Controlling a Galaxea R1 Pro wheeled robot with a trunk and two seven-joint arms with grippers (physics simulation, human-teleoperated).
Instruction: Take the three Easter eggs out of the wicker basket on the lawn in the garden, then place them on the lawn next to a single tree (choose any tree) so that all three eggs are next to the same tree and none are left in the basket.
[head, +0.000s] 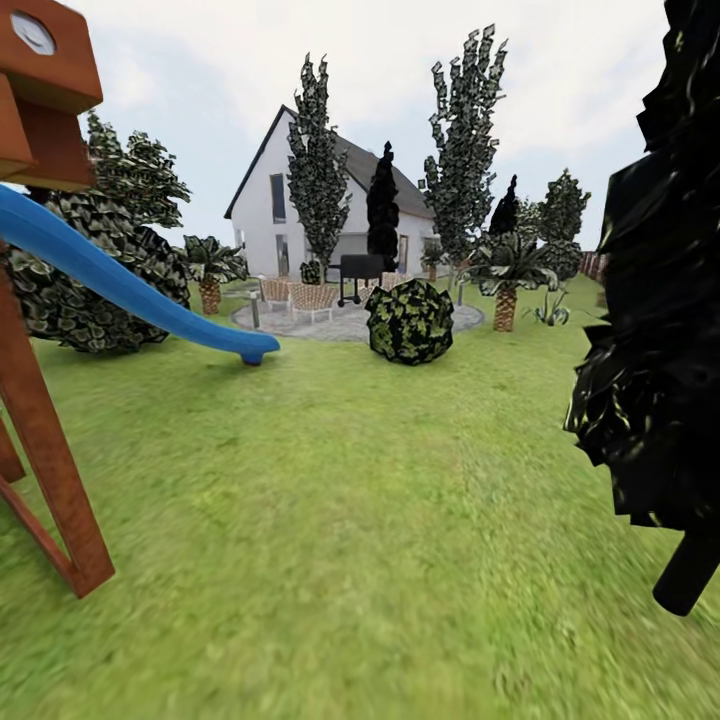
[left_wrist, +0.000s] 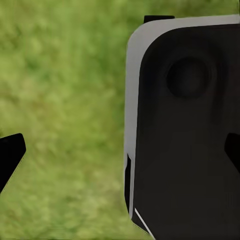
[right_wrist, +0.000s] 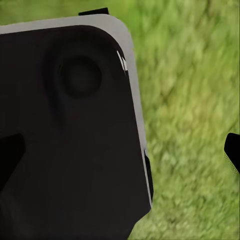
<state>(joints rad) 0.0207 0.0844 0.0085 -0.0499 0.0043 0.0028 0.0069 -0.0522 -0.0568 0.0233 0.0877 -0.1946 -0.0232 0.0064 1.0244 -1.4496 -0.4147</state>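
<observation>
Green lawn stretches toward upright trees.

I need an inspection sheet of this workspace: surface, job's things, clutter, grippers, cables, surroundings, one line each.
Surface: lawn, mottled green grass, flat.
Job's things: tall trees with pale-flecked leaves stand near the house; eggs and basket, nothing seen.
Clutter: round bush at the edge of the patio; blue slide ends on the grass.
Grippers: left gripper and right gripper open over grass, holding nothing; a dark robot panel lies beneath each.
Cables: nothing seen.
Surroundings: wooden play tower at left, near-black tree close at right, grill and chairs on the patio.
</observation>
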